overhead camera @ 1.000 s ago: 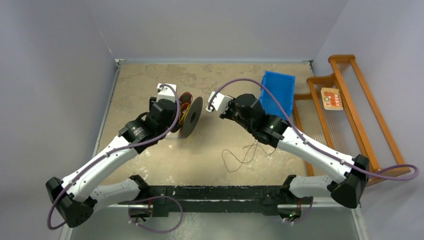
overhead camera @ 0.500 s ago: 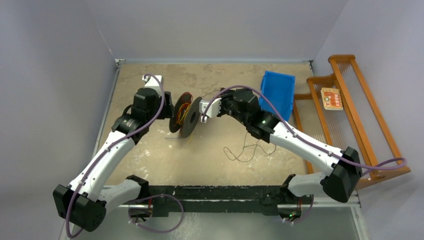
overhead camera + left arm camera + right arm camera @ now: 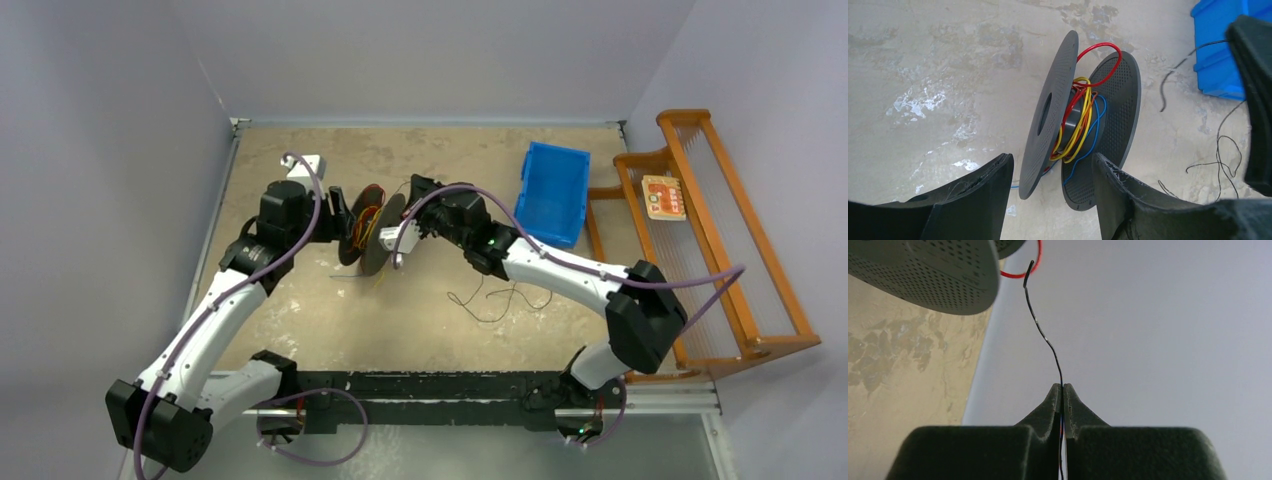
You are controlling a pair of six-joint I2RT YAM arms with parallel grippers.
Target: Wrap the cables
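A black two-flanged spool (image 3: 383, 236) stands on edge on the tan worktop (image 3: 400, 325), left of centre, between the two arms. The cables (image 3: 1079, 120) are mostly on it: red, yellow, orange and blue strands loop loosely around the hub between the flanges, and one red loop (image 3: 1100, 50) bulges out past the rim at the far side.

The left fingers (image 3: 975, 200) stand wide apart on the left of the spool, pointing at it. In the left wrist view the near edge of the spool sits in the gap between them; whether either finger touches a flange cannot be told.

The right fingers (image 3: 1048, 410) reach in from the right, close to the far right side of the spool, and are pressed together on the black strand (image 3: 1048, 342). The strand rises from between their tips in a slight curve, and its free end sits just beside the red loop, near the edge of a perforated flange. The rest of the black strand lies in loose loops on the worktop (image 3: 495, 300), to the near right of the spool.

A blue bin (image 3: 553, 185) sits on the far right of the worktop, and a wooden rack (image 3: 700, 200) stands beyond the right edge.
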